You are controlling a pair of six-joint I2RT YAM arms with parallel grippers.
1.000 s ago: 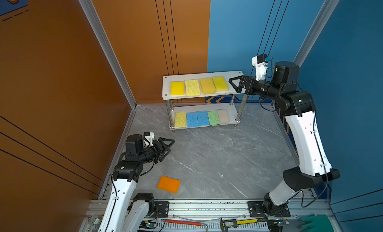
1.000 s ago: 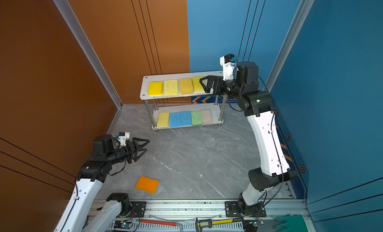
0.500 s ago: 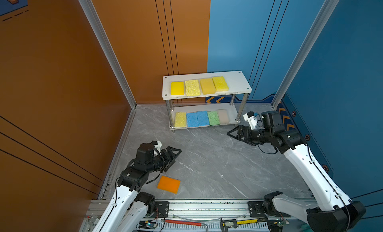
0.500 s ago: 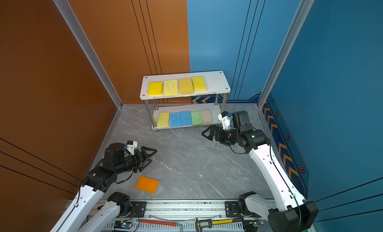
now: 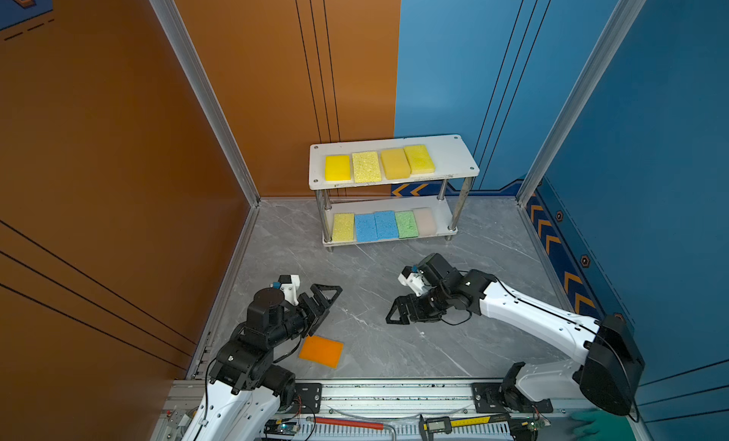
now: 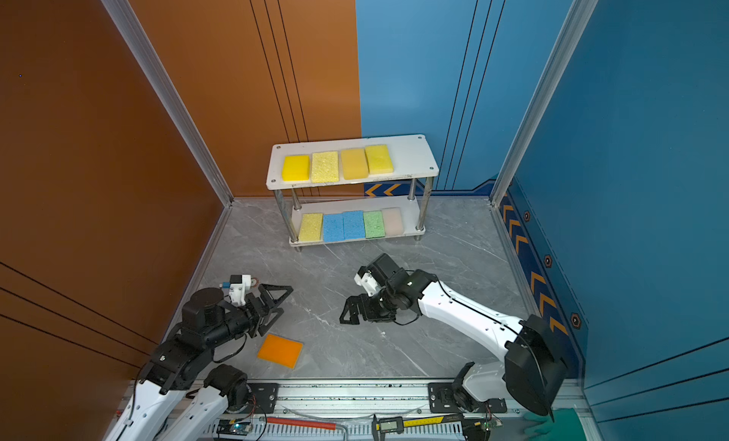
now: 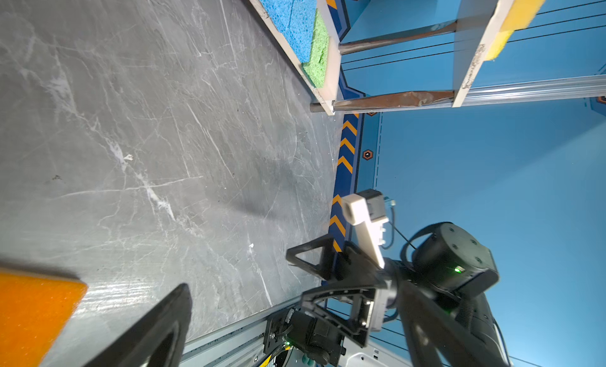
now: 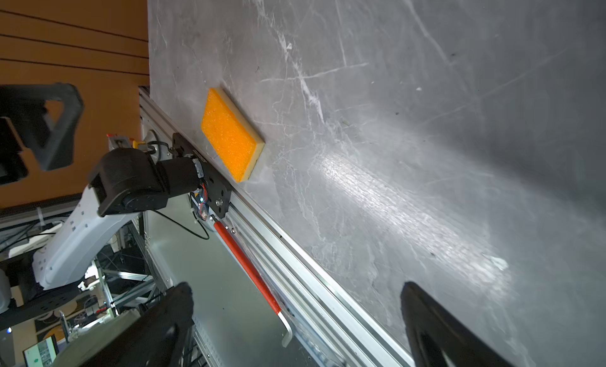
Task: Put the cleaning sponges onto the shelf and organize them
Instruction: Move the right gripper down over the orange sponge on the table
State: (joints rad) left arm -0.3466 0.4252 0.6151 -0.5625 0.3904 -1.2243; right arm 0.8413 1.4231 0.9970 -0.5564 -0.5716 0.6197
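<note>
L claw [image 5: 329, 305]: spread, empty, above grey surface [image 5: 374, 269]. Orange sponge [image 5: 321, 351] lies flat on surface just beside it on the rail side, not touching; L arm crowds its edge. Red-handled tool [image 5: 347, 423] behind claw, on the front rail. Shelf [image 5: 453, 153] well ahead of both claws: four yellow sponges [image 5: 378, 165] on top, five mixed-colour sponges [image 5: 384, 225] on lower board. R claw [image 5: 396, 313]: spread, empty, facing L claw, well apart from orange sponge.

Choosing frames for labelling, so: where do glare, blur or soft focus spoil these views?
Right wrist view: a bright glare streak washes the grey tabletop, while the orange sponge is sharp. Left wrist view: that sponge is soft at the frame edge, the yellow sponge smeared. Both top views: evenly lit, sharp.
</note>
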